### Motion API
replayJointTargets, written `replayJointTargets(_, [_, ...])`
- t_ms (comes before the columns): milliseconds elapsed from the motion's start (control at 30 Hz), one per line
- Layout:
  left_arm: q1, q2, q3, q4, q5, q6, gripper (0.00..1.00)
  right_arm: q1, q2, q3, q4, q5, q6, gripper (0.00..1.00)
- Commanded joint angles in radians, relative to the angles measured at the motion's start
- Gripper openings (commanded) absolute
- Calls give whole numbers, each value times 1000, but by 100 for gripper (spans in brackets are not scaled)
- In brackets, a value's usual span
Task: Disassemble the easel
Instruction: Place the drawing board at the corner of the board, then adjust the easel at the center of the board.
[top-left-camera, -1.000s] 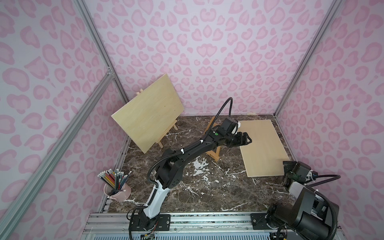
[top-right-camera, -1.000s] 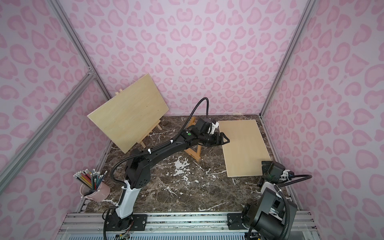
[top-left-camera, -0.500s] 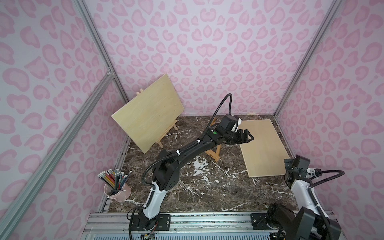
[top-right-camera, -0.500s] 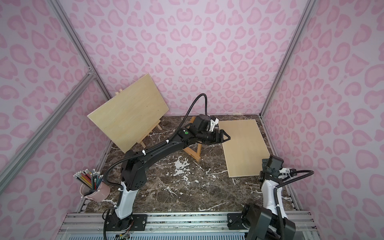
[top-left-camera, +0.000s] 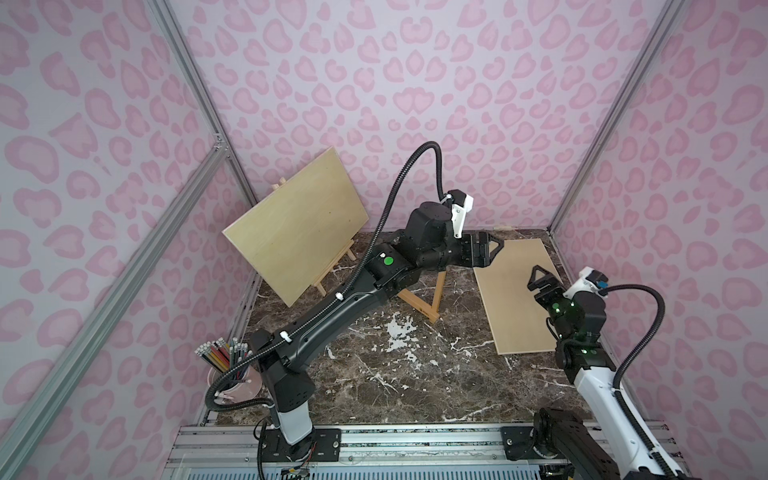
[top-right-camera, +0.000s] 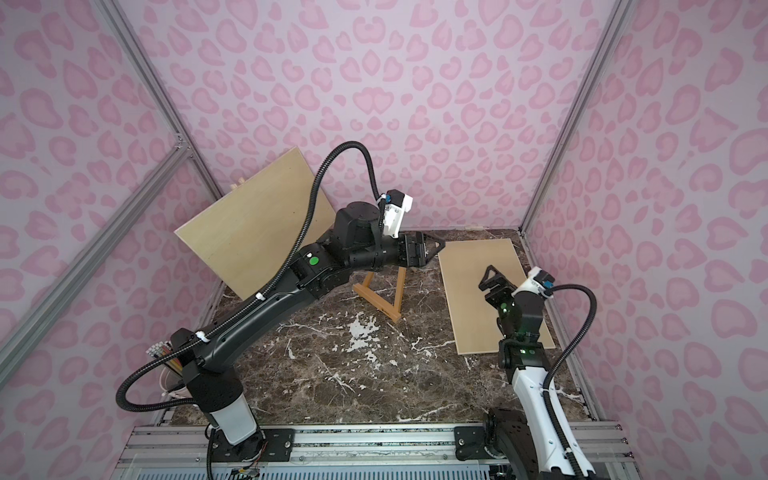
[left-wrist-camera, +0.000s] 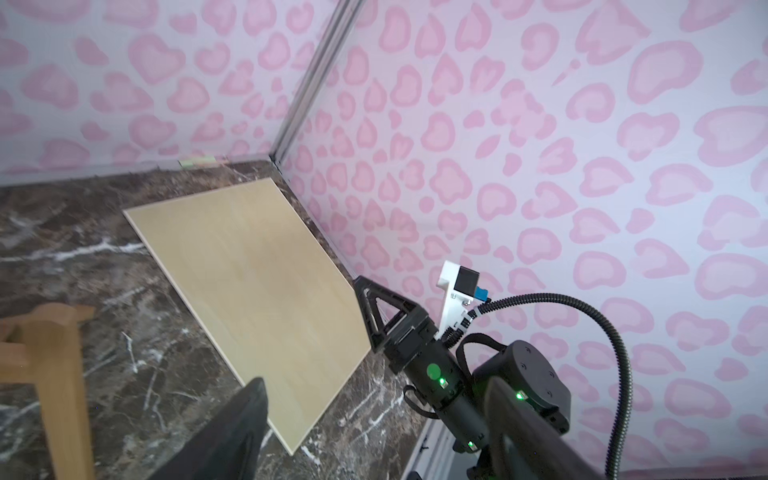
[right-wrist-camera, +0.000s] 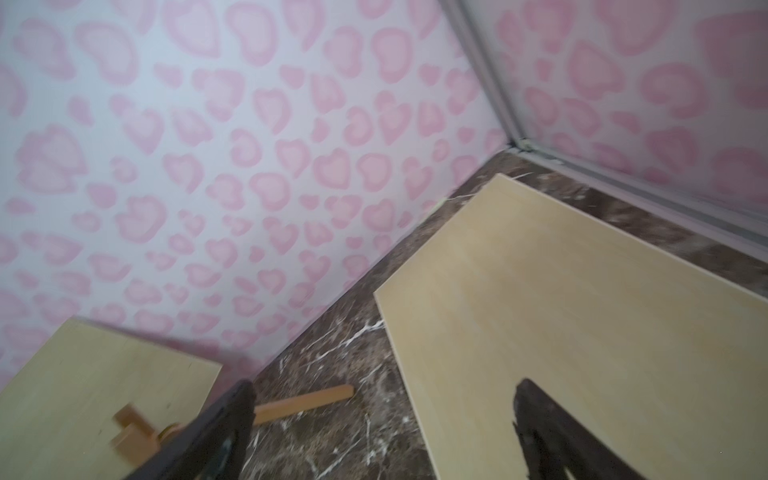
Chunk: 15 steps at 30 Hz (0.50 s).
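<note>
At the far left front a pencil cup (top-left-camera: 226, 368) stands on the marble table (top-left-camera: 395, 386). Behind it, in the back left corner, a leaning board (top-left-camera: 295, 228) rests on the left easel (top-left-camera: 328, 276), whose legs show below the board's lower edge. Toward the middle sits the bare easel (top-left-camera: 420, 306), partly hidden behind my left arm (top-left-camera: 332, 316). My left gripper (top-left-camera: 494, 252) hangs above the table just past the bare easel, fingers apart and holding nothing. Further right the flat board (top-left-camera: 511, 316) lies on the table, close to the right wall. My right gripper (top-left-camera: 540, 277) hovers over the flat board, fingers spread wide and empty.
</note>
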<state>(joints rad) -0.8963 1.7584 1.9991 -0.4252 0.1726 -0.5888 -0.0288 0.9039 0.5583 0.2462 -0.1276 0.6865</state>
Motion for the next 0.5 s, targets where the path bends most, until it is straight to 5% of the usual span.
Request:
replayJointTargets(0, [49, -37, -14, -63, -77, 98, 83, 140, 89, 76, 60, -99, -197, 96])
replayJointTargets(133, [137, -124, -121, -45, -95, 92, 83, 324, 236, 201, -5, -164, -323, 92])
replayJointTargets(267, [214, -287, -423, 150, -154, -9, 83, 448, 388, 317, -92, -168, -402, 86])
replayJointTargets(467, [270, -398, -658, 214, -242, -69, 84, 506, 535, 391, -109, -131, -402, 78])
